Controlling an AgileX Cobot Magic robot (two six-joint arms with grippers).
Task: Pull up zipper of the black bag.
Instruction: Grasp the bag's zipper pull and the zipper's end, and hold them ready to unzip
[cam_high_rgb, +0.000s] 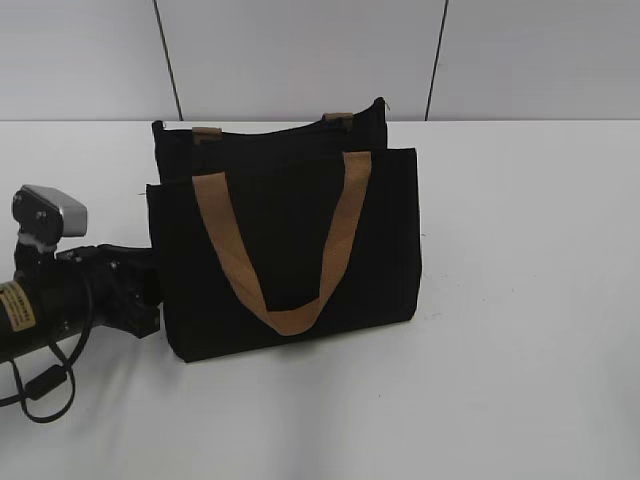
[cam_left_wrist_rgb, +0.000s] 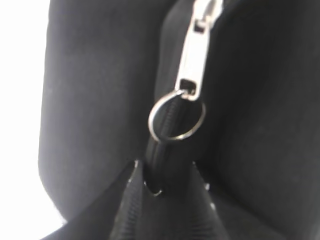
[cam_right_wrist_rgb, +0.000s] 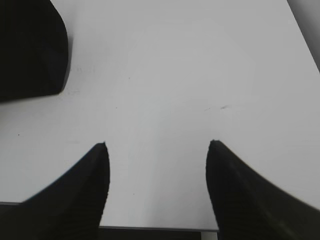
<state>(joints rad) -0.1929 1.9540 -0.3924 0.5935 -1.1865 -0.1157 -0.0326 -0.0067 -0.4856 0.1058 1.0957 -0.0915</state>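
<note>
The rectangular black fabric bag (cam_high_rgb: 290, 240) with tan-brown handles stands upright on the white desk (cam_high_rgb: 530, 300). The left gripper (cam_left_wrist_rgb: 167, 192) is closing on the zip line just below the small silver metal zipper pull (cam_left_wrist_rgb: 192, 65) at the bag's left end. The right gripper (cam_right_wrist_rgb: 157, 150) hangs spread wide over bare desk.

Upright rectangular black fabric bag (cam_high_rgb: 290, 240) blocks your table centre; its tan webbing handle (cam_high_rgb: 285, 245) droops over front panel, snag risk. White tabletop (cam_high_rgb: 530, 300) right of bag open for your passage. Left side crowded: your black left arm (cam_high_rgb: 70, 300) sits against bag's left edge. Up close, silver metal zipper pull with ring (cam_left_wrist_rgb: 182, 85) fills left wrist view, black fabric pressing both sides. Your right gripper (cam_right_wrist_rgb: 157, 150), prongs spread, hangs over bare table; bag corner (cam_right_wrist_rgb: 30, 45) just beside.
</note>
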